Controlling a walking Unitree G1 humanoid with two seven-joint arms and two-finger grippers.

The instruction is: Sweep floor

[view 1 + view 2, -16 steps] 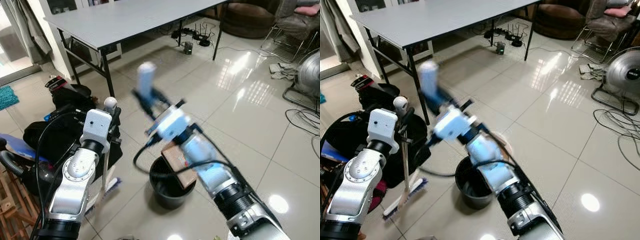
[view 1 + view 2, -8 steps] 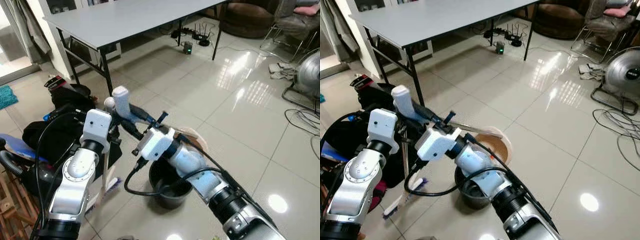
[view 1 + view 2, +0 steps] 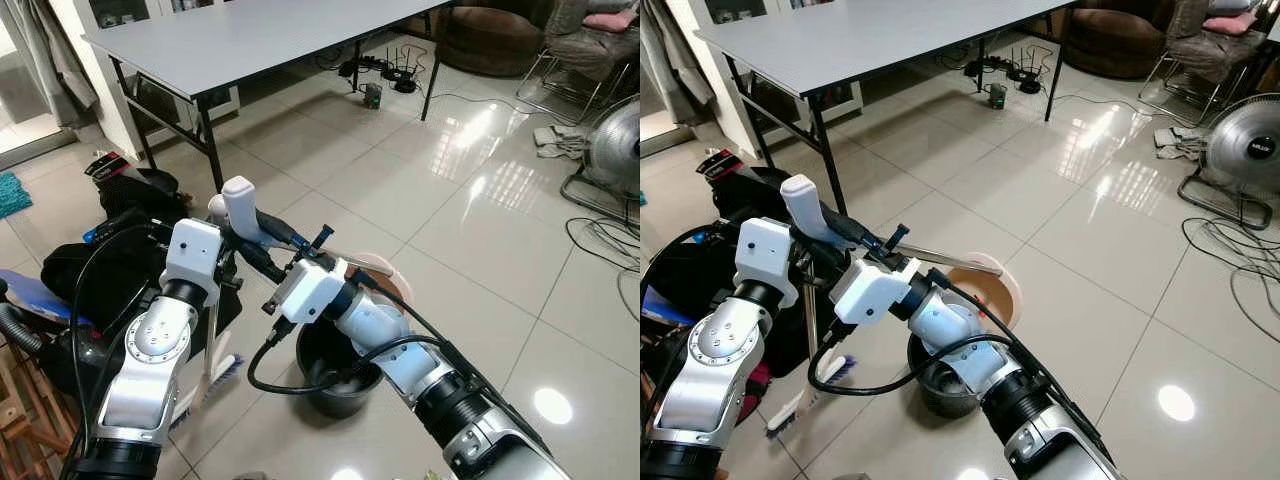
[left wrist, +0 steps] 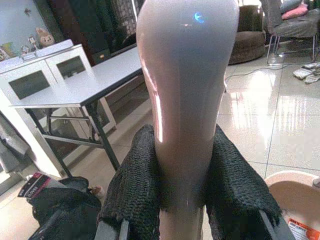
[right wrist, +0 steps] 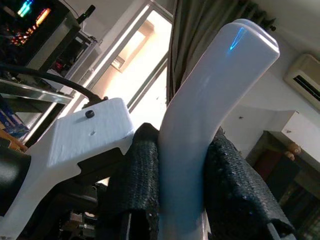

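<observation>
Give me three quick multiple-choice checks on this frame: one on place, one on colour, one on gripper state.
1. Where does the black bin stand?
A. under the grey table
B. on the floor beneath the right arm
C. beside the fan

2. What colour is the dustpan handle in the right gripper?
A. red
B. black
C. white

3. What state is the left gripper in?
A. shut on the brush handle
B. open above the bin
C. open on the table

Answers:
1. B: the black bin sits on the tiles directly below the right arm, well away from the grey table and the fan.
2. C: the dustpan handle gripped by the right gripper is plainly white.
3. A: the left wrist view shows the left gripper with both black fingers pressed against the brush handle.
</observation>
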